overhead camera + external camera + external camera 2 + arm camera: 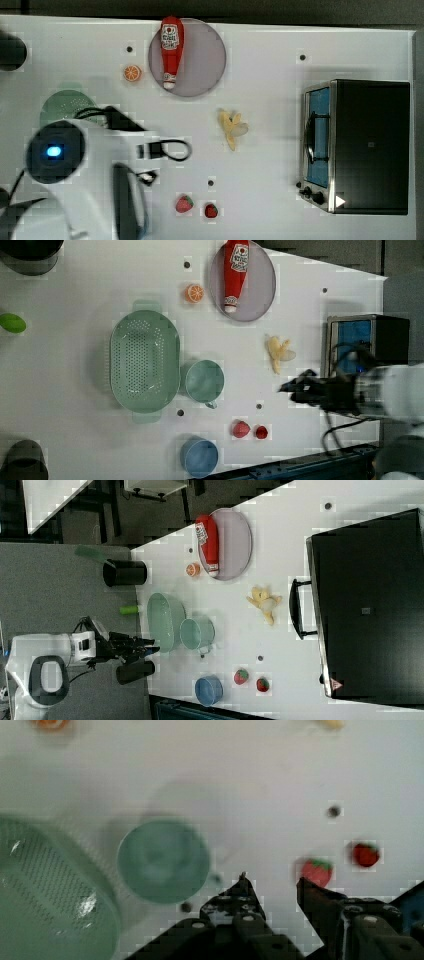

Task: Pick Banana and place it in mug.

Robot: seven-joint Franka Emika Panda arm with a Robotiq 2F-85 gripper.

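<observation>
I see my gripper (272, 887) parted and empty above the white surface (75, 390); the pale yellow peeled toy banana (278, 352) lies (untouched) at two o'clock from the round mint-green mug (204, 381) in the left view.

I'm seeing, in left view: bottle (235, 274) lying on plate (260, 285), orange slice (194, 293) sitting just left. Banana (278, 352) lying below plate, toaster oven (367, 337) standing right. Mug (204, 381) sitting just beside colander (144, 365), on right. Two strawberries (241, 429) lying below mug, right of cup (199, 457).
</observation>
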